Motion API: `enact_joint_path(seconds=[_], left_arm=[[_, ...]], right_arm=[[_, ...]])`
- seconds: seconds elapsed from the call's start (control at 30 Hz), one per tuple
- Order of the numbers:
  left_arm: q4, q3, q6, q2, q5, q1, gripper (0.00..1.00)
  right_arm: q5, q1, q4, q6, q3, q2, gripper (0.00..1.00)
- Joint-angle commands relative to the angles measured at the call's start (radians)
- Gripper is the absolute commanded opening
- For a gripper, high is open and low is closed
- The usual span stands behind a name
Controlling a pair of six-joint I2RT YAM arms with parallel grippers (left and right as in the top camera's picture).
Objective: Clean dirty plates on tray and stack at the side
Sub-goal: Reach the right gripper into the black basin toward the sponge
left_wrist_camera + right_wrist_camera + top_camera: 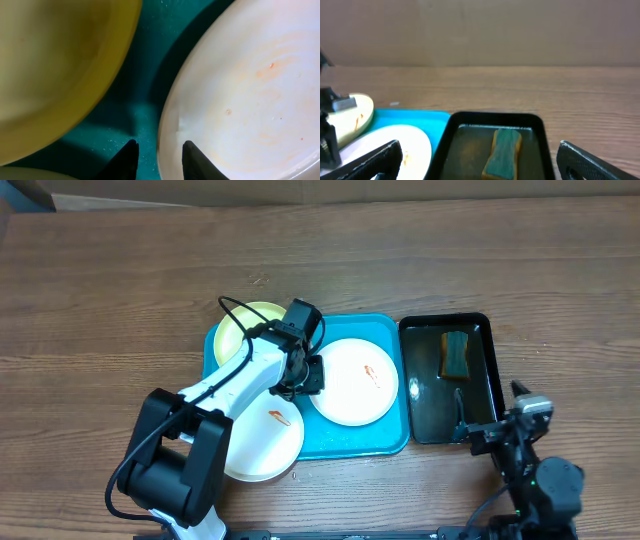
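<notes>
Lying ahead-right of your left gripper point(160, 146), the smeared white plate point(240, 90) on the turquoise tray point(145, 75) has its rim between narrow jaws; pinched or not, you cannot tell. Your right gripper point(480, 147), gaping, hangs well apart.

A broad brown wooden bench point(100, 300) of long, grained planks fills almost everything seen from above, with a small pale scuff point(258, 280) on its boards. Along its far edge runs a lighter tan strip point(400, 188), with a dark patch point(25, 192) in the far left corner. From the right wrist, a plain, matt tan upright surface point(480, 30) rises behind the bench; wall or board, I cannot tell. The light is even and soft, and shadows are faint.
</notes>
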Motion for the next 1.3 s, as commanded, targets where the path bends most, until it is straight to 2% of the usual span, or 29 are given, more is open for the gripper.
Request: enact_joint_path(seconds=[0.0,0.07,0.33,0.57,0.6,0.7,0.73,0.83,1.07,1.27], left_arm=[[0.003,-0.005,-0.006,0.007,0.028,0.004,0.27],[0.004,-0.005,-0.006,0.007,0.028,0.004,0.16],[0.003,-0.005,-0.005,0.007,0.029,0.004,0.18],[0.003,-0.005,-0.002,0.007,0.028,0.004,0.12],[0.003,-0.005,-0.002,0.007,0.028,0.004,0.11],[0.003,-0.005,-0.001,0.007,0.028,0.004,0.04],[0.003,-0.005,-0.001,0.007,0.028,0.004,0.04],[0.003,-0.005,-0.001,0.007,0.028,0.004,0.04],[0.003,-0.005,-0.001,0.007,0.028,0.004,0.04],[0.003,-0.005,-0.002,0.007,0.028,0.004,0.04]], right_arm=[[0.042,-0.004,-0.047,0.039,0.171,0.105,1.00],[0.044,-0.004,-0.113,0.049,0.287,0.240,1.00],[0.056,-0.004,-0.303,0.080,0.554,0.704,1.00],[-0.098,-0.004,-0.284,0.078,0.600,0.990,1.00],[-0.102,-0.004,-0.267,0.079,0.600,1.022,0.96],[-0.065,-0.004,-0.217,0.079,0.600,1.107,0.66],[-0.035,-0.004,-0.202,0.080,0.600,1.142,0.60],[0.013,-0.003,-0.171,0.079,0.600,1.247,0.67],[0.072,-0.003,-0.092,0.079,0.600,1.423,0.68],[0.070,-0.001,-0.092,0.080,0.600,1.491,0.68]])
